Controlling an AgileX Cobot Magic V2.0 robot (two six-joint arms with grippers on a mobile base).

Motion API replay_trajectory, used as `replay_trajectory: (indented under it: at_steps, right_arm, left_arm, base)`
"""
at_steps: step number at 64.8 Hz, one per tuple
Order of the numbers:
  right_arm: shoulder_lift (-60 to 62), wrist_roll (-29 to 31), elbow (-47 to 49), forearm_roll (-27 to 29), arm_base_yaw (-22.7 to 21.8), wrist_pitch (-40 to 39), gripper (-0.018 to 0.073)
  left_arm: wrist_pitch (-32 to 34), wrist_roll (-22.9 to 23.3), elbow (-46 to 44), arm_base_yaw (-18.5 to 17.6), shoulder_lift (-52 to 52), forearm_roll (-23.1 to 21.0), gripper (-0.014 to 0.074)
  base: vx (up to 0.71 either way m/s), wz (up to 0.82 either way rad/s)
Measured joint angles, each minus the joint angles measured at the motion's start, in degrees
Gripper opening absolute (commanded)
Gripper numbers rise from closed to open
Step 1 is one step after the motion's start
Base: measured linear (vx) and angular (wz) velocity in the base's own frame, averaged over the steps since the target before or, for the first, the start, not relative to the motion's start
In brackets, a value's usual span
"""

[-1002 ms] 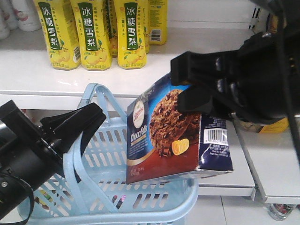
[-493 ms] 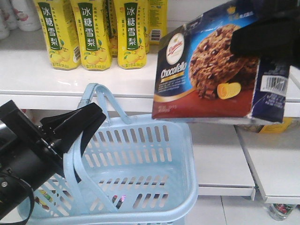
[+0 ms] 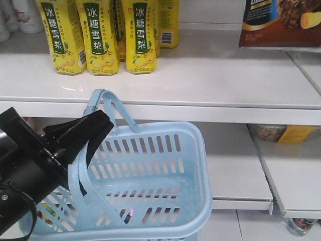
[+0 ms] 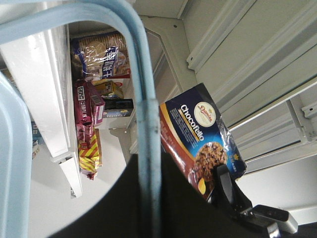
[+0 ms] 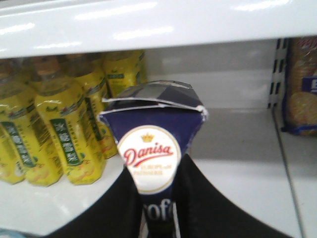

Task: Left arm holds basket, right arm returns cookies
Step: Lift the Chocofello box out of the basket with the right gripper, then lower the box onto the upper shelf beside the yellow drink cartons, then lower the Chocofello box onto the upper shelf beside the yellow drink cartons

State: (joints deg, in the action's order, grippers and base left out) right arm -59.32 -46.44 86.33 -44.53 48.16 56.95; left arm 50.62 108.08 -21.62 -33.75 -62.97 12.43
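The light blue basket (image 3: 203, 165) hangs in front of the lower shelf. My left gripper (image 3: 98, 125) is shut on one of its hoop handles (image 3: 103, 100). In the left wrist view that handle (image 4: 143, 99) runs straight down between the black jaws of the left gripper (image 4: 148, 168). The cookies (image 3: 281, 22), a navy box, are high at the top right, cut off by the frame edge. My right gripper (image 5: 157, 198) is shut on the cookies (image 5: 151, 129), holding them above the white shelf. The cookies (image 4: 198, 134) also show from below.
Yellow pear-drink bottles (image 3: 95, 35) stand at the back left of the upper white shelf (image 3: 200, 75), close to the left of the box (image 5: 64, 129). A cracker pack (image 5: 302, 84) sits at the right. Snack packs (image 4: 89, 124) fill the lower shelves.
The right gripper has lifted the cookies out of the basket, up and to the right, until arm and most of the box left the front view. Basket and left arm have not moved.
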Motion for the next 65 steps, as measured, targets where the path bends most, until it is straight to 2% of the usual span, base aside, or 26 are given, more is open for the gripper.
replay_trajectory:
  at_steps: [16, 30, 42, 65]
  right_arm:
    - [-3.5, -4.71, 0.0, -10.55, 0.0, -0.72, -0.0006]
    - [-6.68, -5.35, -0.26, -13.56, 0.0, -1.18, -0.0006]
    - [-6.97, -7.17, -5.48, -16.63, -0.28, -2.18, -0.0006]
    - [-7.15, -17.03, -14.49, -16.89, -12.5, -13.17, -0.0006]
  left_arm:
    - [0.0, 0.0, 0.0, 0.0, 0.0, 0.0, 0.0]
    - [0.0, 0.0, 0.0, 0.0, 0.0, 0.0, 0.0]
    - [0.0, 0.0, 0.0, 0.0, 0.0, 0.0, 0.0]
    - [0.0, 0.0, 0.0, 0.0, 0.0, 0.0, 0.0]
  base:
    - [0.0, 0.0]
    - [0.0, 0.0]
    - [0.0, 0.0]
    - [0.0, 0.0]
